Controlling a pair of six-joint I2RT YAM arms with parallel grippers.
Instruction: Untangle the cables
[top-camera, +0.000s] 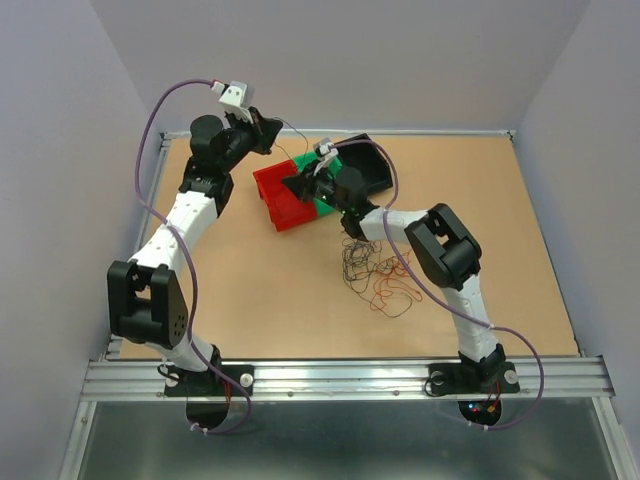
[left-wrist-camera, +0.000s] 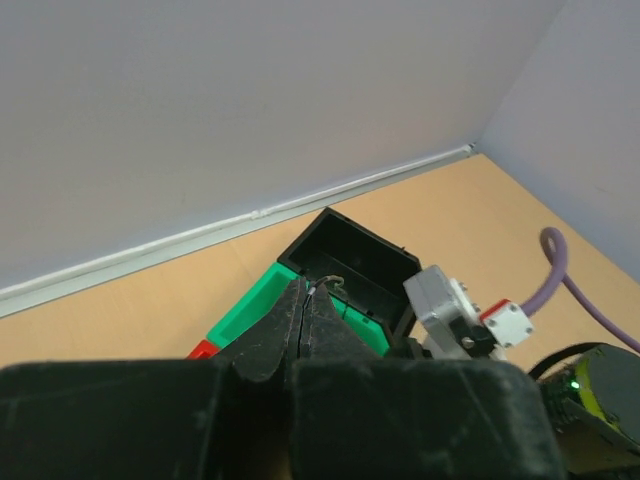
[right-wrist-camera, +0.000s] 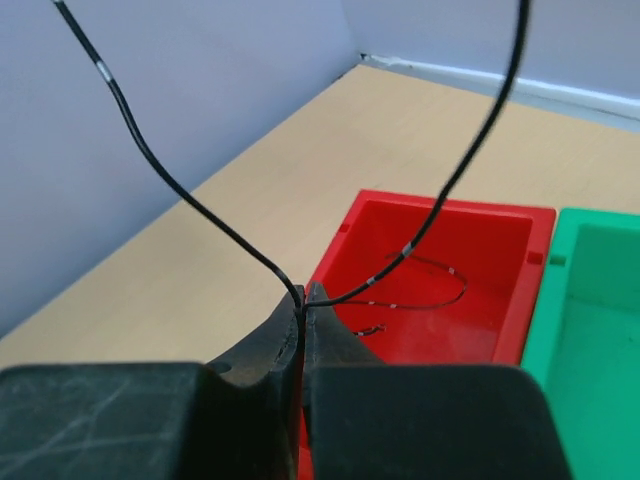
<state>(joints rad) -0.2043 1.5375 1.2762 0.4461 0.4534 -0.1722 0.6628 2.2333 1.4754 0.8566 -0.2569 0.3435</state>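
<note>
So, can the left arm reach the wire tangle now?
Probably not yet. The left arm is raised at the back, jaws shut on a black wire, and the right arm runs along the far side of the tangle. Its near-left side looks open.

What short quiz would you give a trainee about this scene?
1. True or false: the right gripper is shut on a black wire.
2. Which bin lies just beyond that gripper in its own camera view? A. red bin B. blue bin C. yellow bin
3. Fill in: the tangled pile of wires lies on the ___.

Key: 1 true. 2 A. 3 table.
</note>
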